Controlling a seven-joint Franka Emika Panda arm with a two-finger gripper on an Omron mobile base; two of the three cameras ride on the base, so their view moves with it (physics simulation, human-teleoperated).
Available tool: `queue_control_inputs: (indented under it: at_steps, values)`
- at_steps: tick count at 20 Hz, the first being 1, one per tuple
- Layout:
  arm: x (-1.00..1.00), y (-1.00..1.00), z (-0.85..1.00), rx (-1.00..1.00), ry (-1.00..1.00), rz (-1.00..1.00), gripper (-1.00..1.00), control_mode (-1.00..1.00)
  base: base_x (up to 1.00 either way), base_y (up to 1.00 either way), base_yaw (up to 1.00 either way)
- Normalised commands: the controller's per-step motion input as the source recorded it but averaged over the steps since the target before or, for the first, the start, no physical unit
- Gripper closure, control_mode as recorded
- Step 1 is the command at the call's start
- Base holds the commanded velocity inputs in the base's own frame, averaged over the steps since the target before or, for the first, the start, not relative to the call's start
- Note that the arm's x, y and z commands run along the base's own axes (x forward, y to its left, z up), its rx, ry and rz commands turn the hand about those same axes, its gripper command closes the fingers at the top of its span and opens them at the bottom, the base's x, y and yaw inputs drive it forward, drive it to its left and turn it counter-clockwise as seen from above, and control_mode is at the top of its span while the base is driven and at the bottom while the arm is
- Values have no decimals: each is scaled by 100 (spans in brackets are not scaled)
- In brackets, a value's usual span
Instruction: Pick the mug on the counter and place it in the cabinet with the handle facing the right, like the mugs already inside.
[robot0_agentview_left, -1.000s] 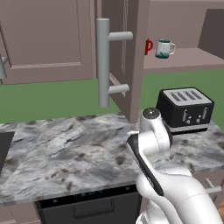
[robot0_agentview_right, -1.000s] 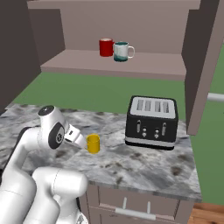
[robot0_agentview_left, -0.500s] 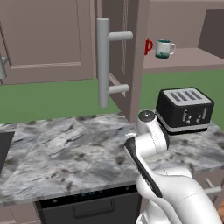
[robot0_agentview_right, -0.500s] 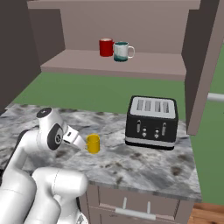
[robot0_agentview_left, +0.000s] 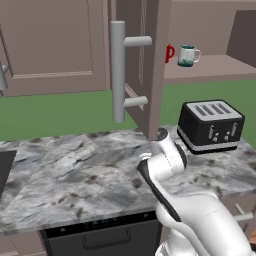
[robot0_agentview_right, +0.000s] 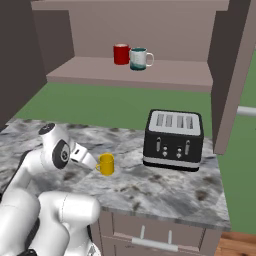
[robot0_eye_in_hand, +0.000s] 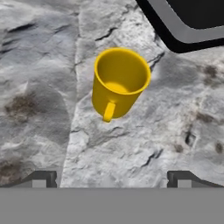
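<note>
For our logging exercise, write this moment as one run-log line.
phase: approach | end effector: open, short of mug | mug: upright on counter, beside toaster | handle: towards camera | cabinet: open, two mugs

Arm bent low at right of left base view, hand angled downward. Gripper at bottom of hand view, fingertips wide apart, holding nothing.

This is a rendered home kitchen. A grey-and-white marbled stone countertop with dark veins carries a black four-slot toaster. Above it hangs a mauve-brown wooden wall cabinet, its open door bearing a long vertical grey bar handle. A red mug and a white-and-teal mug stand on its shelf.
</note>
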Motion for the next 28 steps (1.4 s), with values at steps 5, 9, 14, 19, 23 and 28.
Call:
queue_control_inputs:
  at_steps: [5, 9, 14, 19, 23, 28]
  values:
    - [7, 0, -34, -7, -2, -2, -100, -100, 0, 0, 0]
    - [1, -3, -38, -4, -2, -3, -100, -100, 0, 0, 0]
    - [0, -22, -29, 0, -5, -2, -100, -100, 0, 0, 0]
    - [1, -43, -27, 0, -4, 0, -100, -100, 0, 0, 0]
    - [2, -35, -32, 0, -3, 0, -100, -100, 0, 0, 0]
    - [2, -12, -38, 0, -1, 0, -100, -100, 0, 0, 0]
